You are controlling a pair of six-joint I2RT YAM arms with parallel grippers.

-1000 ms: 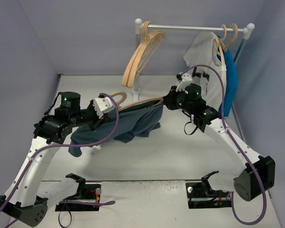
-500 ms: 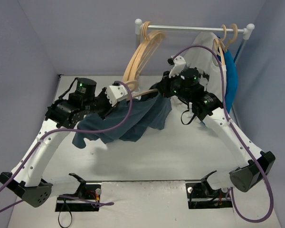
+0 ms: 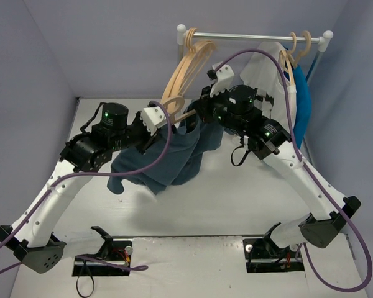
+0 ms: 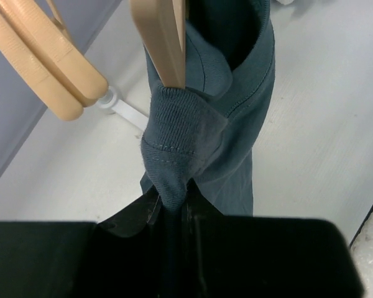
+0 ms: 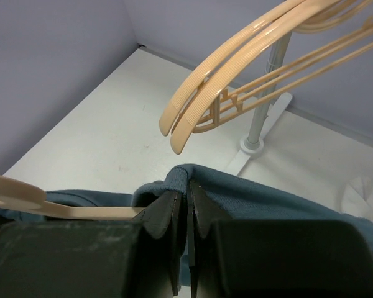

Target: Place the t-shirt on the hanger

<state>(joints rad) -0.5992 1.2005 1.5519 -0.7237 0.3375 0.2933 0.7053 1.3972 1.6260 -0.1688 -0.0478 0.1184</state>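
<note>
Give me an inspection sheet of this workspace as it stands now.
Surface: pale table, with the t-shirt hanging above it.
Job's things: t-shirt held up in the air; hanger entering its collar.
Clutter: spare hangers, white shirt and blue garment on the rail.
Grippers: left gripper shut on the collar; right gripper shut on a t-shirt fold.
Cables: purple cables loop overhead, one crossing the t-shirt.
Surroundings: lilac walls; nothing else seen.

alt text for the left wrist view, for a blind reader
The left end effector, shut, pinches the ribbed collar of a slate-blue t-shirt hanging above the pale table. A wooden hanger arm enters its neck opening from above; two spare hangers show upper left.
</note>
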